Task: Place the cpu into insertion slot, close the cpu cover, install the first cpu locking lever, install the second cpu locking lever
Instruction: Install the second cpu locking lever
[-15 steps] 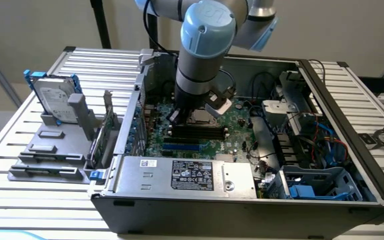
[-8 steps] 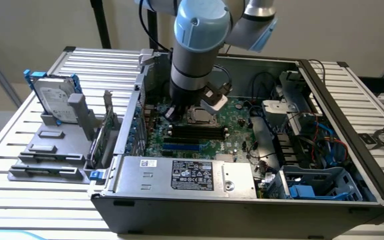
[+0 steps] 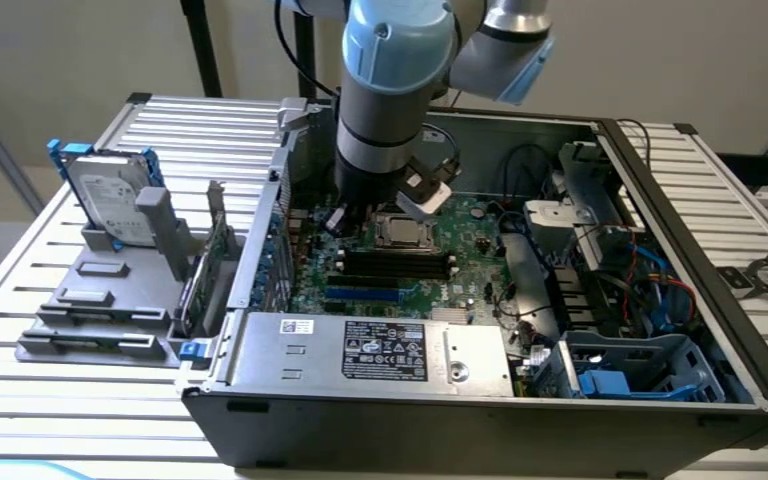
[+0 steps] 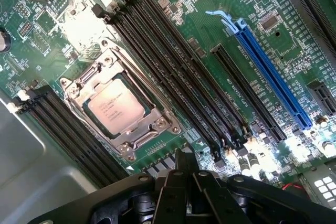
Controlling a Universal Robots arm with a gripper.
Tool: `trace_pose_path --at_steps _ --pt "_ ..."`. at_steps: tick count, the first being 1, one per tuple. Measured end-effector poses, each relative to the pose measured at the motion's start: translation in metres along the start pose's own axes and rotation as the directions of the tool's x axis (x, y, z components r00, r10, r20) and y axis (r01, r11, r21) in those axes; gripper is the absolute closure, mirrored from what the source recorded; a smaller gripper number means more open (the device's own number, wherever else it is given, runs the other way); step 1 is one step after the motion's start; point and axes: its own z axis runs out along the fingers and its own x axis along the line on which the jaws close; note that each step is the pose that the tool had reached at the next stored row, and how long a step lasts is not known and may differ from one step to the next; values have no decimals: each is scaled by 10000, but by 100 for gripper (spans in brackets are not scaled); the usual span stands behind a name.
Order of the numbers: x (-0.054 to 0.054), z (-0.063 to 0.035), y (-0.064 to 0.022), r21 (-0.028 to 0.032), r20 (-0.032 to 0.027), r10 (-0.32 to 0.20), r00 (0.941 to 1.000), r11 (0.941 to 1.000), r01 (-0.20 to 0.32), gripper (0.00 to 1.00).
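The cpu [image 4: 114, 109] lies flat in the insertion slot [image 4: 94, 117] on the green motherboard [image 4: 252, 35], silvery top up. The cpu cover [image 4: 139, 135], a metal frame with a window, lies closed around it. Thin metal locking levers [image 4: 140, 85] run down along two sides of the frame. My gripper [image 4: 181, 156] is shut with nothing between its fingers, hovering a little off one corner of the socket. In the exterior view the arm reaches down into the open computer case, with the gripper [image 3: 341, 220] just to the left of the socket [image 3: 404, 233].
Long black memory slots [image 4: 173, 72] flank the socket, and a blue expansion slot [image 4: 270, 72] lies beyond. A silver power supply box [image 3: 371, 350] sits at the case's front, cables and a blue drive cage [image 3: 638, 370] to the exterior view's right. A hard drive [image 3: 111, 195] stands outside, at the left.
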Motion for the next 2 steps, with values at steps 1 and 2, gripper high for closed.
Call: trace_pose_path --at_steps 1,2 --pt "0 0 0 0 0 0 10000 10000 0 89" --pt "0 0 0 0 0 0 10000 10000 0 89"
